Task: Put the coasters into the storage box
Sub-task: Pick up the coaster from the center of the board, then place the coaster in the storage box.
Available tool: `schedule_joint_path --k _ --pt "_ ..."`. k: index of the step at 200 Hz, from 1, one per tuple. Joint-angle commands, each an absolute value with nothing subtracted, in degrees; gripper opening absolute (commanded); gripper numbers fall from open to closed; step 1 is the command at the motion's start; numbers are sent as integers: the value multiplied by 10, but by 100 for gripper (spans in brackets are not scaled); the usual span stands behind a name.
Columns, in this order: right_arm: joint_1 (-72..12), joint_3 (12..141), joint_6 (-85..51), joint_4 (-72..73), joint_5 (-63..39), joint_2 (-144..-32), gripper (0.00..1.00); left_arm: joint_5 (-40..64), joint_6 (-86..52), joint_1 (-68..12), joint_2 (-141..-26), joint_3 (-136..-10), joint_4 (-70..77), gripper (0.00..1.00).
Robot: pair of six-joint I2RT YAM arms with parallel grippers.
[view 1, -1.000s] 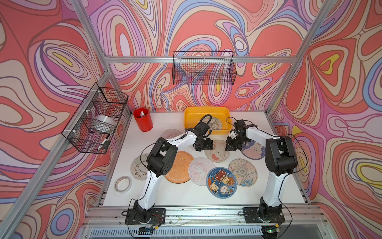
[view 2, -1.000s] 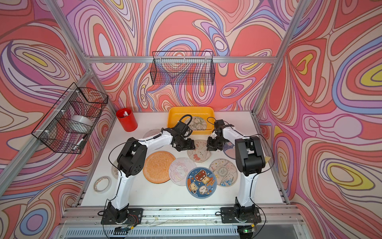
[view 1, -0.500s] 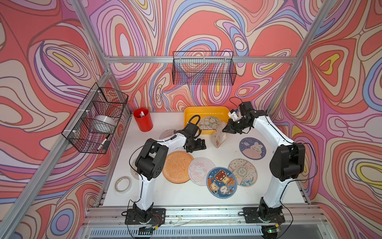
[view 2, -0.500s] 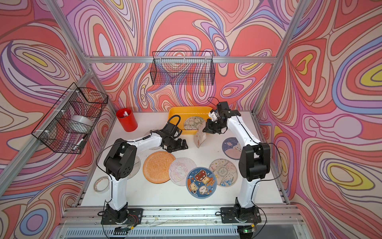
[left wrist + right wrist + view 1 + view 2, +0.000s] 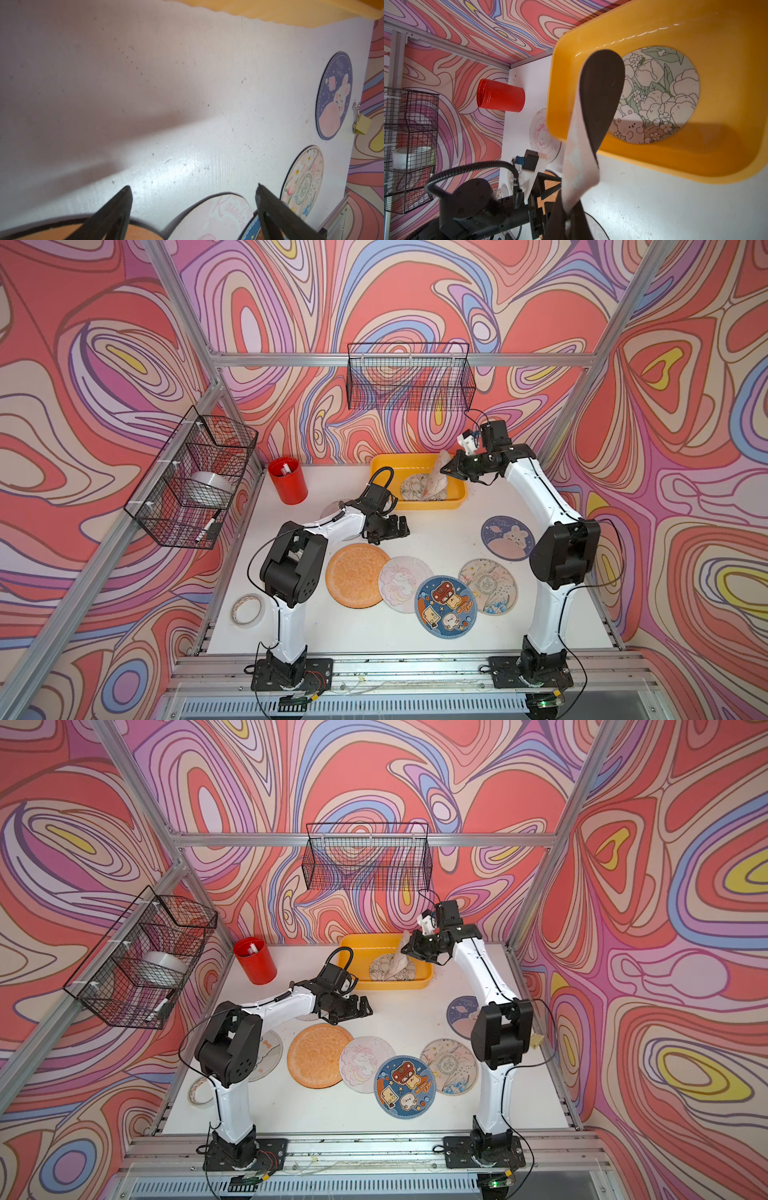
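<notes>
Over the storage box (image 5: pixel 432 506), the right end effector (image 5: pixel 449 467) pinches a hanging coaster (image 5: pixel 435 483).

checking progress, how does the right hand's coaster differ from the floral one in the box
The held coaster hangs on edge from the right hand; the floral coaster lies flat in the storage box. The held coaster shows its dark back, floral coaster its print. Both are thin.

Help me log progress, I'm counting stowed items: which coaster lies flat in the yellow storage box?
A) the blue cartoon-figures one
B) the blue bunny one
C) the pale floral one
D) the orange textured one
C: the pale floral coaster lies flat on the floor of the storage box, while the right claw holds a second coaster on edge over it.
</notes>
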State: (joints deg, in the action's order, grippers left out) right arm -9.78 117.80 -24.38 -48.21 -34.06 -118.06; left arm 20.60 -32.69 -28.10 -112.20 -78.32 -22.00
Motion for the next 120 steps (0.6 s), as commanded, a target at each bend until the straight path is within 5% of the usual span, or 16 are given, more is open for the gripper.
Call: schedule_joint_path --k 1,120 --pt "-111 1221 -255 -457 -339 -1222 0 208 -314 -271 -1094 -766 -217 95" --pt "-141 1363 -298 -371 -316 -1426 0 209 -315 -246 -1081 -744 -213 98"
